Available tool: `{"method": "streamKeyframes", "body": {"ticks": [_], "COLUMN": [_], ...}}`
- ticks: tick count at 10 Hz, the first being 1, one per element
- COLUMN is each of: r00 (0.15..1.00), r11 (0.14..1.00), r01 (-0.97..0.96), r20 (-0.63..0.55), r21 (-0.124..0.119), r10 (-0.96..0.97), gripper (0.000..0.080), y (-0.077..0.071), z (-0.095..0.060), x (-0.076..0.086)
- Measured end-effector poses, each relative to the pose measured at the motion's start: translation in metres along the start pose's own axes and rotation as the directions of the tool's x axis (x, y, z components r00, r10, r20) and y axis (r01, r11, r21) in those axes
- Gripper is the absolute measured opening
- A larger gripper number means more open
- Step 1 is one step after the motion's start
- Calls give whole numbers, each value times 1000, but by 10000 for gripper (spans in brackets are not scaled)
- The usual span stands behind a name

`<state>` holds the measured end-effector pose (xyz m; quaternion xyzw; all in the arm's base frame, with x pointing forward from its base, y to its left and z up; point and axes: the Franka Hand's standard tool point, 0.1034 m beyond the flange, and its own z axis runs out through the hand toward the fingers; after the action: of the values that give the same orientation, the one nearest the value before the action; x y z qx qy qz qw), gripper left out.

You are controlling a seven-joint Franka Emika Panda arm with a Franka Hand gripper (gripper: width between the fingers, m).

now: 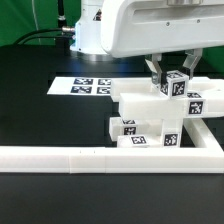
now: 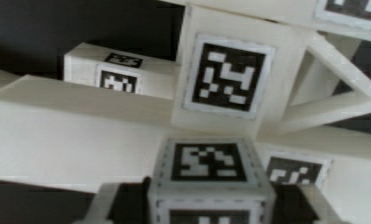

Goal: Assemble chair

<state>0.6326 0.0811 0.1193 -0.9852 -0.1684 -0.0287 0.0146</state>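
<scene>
tool (image 1: 171,80) closing on post (image 1: 178,87), marker board (image 1: 88,86) exterior only

The arm (image 1: 130,25) is cut off above; whether the jaws clamp the chair post (image 1: 177,84) is unclear.

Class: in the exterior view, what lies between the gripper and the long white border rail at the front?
The tagged white chair pieces, clustered between gripper and rail; the exterior view shows it.

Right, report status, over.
Pincer closing on tagged post, above the pile. Other chair parts bunched in border rail corner. Rail close alongside.
</scene>
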Motion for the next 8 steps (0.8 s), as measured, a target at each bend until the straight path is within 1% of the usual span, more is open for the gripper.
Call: {"method": "streamKeyframes", "body": {"ticks": [3, 4, 7, 8], "r00": [998, 982, 930, 894], "r11": [998, 982, 930, 894], "r01": [-59, -191, -368, -448], "r20": [-1, -1, 1, 2], "r21": [3, 7, 9, 9], "r10": [59, 191, 368, 448], "gripper": [283, 283, 284, 284], "y": [-1, -1, -2, -2], "z": [0, 0, 0, 0], "x": [0, 0, 1, 1]}}
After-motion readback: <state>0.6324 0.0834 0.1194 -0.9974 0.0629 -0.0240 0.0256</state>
